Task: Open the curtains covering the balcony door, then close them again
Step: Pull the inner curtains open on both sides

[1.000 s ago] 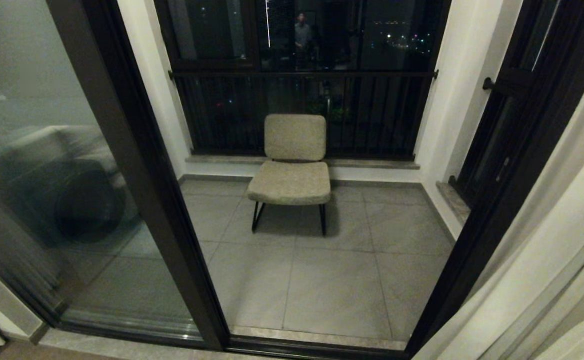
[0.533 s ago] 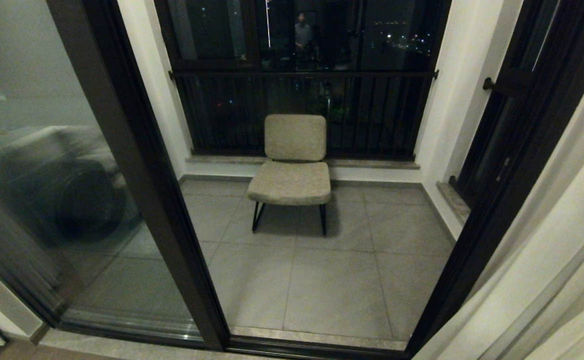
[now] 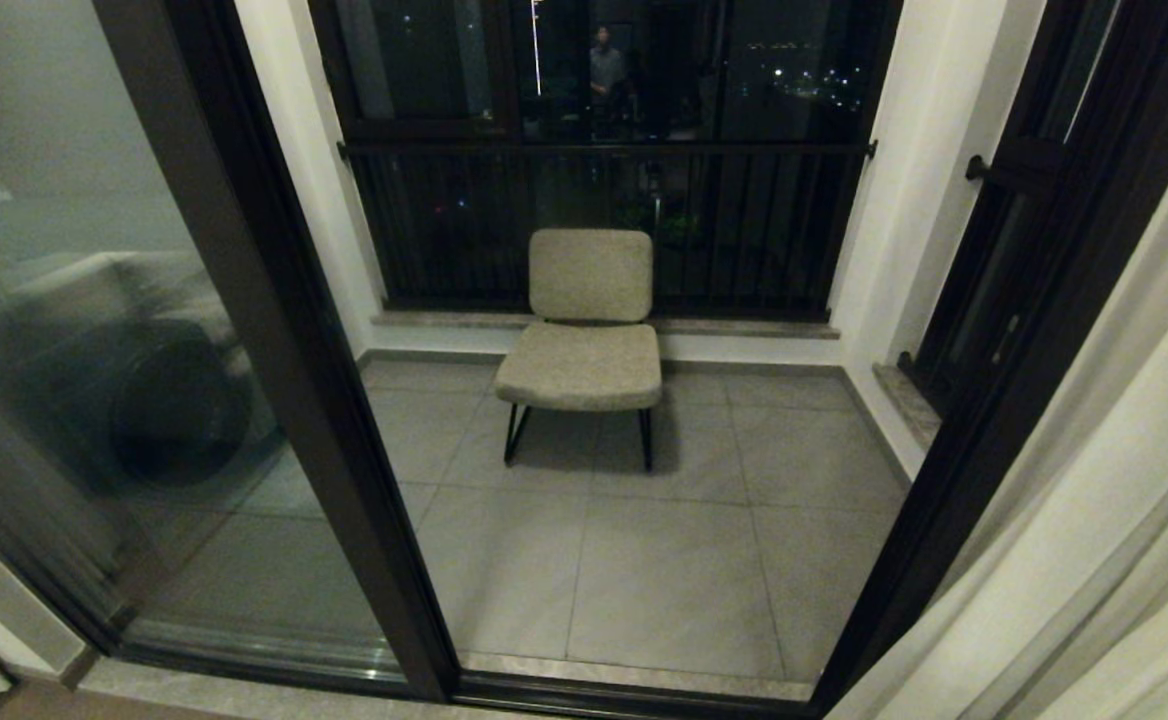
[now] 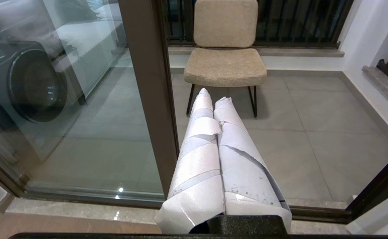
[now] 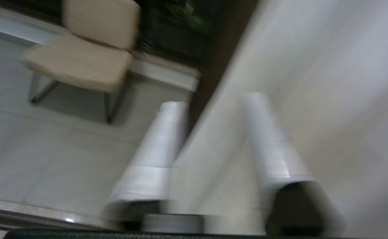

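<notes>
**Curtains drawn aside, right gripper at the fabric edge – closing half about to begin**

You have the curtains gathered at the right of the doorway in the head view, cream folds running from the upper right corner down to the lower right. The balcony door stands uncovered: dark frame post near centre-left, glass pane to its left, tiled balcony and a beige chair visible through the gap. Judged from this, the opening half looks done and the closing half is in hand.

Your right gripper straddles the curtain's leading edge in its wrist view: one finger on the door side, the other against the fabric, a fold lying between them. A gap shows between the fingers, and the blur keeps you from telling whether they pinch the cloth, so treat the grasp as unconfirmed. Your left gripper is clenched on nothing, fingers pressed together, pointing out at the chair, parked.

Orientation: the curtain's long axis is vertical, top rail to floor; its free edge faces left toward the doorway. The head view's tilt makes the folds lean.

Next move, as I judge it: confirm a firm pinch on the edge, then pull sideways to the left across the door, keeping the pull level so the fabric slides instead of bunching
</notes>
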Robot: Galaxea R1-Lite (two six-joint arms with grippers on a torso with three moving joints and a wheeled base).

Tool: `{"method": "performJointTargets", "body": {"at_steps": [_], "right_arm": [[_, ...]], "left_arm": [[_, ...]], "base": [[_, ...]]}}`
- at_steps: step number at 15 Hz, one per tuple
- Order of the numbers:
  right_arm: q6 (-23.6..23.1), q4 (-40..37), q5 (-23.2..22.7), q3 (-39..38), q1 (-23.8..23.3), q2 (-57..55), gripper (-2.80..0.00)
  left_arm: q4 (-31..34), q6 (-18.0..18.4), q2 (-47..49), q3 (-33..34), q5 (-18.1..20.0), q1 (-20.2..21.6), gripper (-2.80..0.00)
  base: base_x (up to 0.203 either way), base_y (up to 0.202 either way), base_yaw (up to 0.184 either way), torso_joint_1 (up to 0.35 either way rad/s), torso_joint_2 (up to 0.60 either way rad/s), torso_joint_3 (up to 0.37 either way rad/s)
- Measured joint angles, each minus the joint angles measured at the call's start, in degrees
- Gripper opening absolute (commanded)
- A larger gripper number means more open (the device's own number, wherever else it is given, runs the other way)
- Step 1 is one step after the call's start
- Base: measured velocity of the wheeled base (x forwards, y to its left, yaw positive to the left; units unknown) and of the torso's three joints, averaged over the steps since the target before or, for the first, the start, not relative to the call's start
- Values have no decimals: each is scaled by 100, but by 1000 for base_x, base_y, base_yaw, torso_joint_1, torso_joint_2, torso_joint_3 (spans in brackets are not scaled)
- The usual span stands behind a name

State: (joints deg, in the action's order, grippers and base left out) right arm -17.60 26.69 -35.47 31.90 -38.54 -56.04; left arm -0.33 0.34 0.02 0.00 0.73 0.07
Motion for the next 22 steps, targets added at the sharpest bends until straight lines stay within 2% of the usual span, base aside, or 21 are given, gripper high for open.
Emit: {"method": "performJointTargets", "body": {"at_steps": [5, 9, 13, 17, 22], "right_arm": [[251, 864, 266, 909, 769, -1204, -280], [267, 1198, 627, 1589, 897, -2088, -280], [284, 1879, 1694, 2009, 875, -2713, -280], [272, 1916, 2046, 2246, 600, -2999, -280], [280, 1932, 2074, 2398, 159, -3225, -280]], "left_arm": [[0, -1, 0, 0, -7, -5, -280], [0, 1, 0, 0, -3, 0, -280], [0, 1, 0, 0, -5, 0, -280], [1, 0, 0, 0, -3, -2, -280], [2, -1, 0, 0, -5, 0, -280]], "base": [[0, 0, 0, 0, 0, 0], [0, 0, 0, 0, 0, 0], [0, 0, 0, 0, 0, 0], [0, 0, 0, 0, 0, 0], [0, 0, 0, 0, 0, 0]]}}
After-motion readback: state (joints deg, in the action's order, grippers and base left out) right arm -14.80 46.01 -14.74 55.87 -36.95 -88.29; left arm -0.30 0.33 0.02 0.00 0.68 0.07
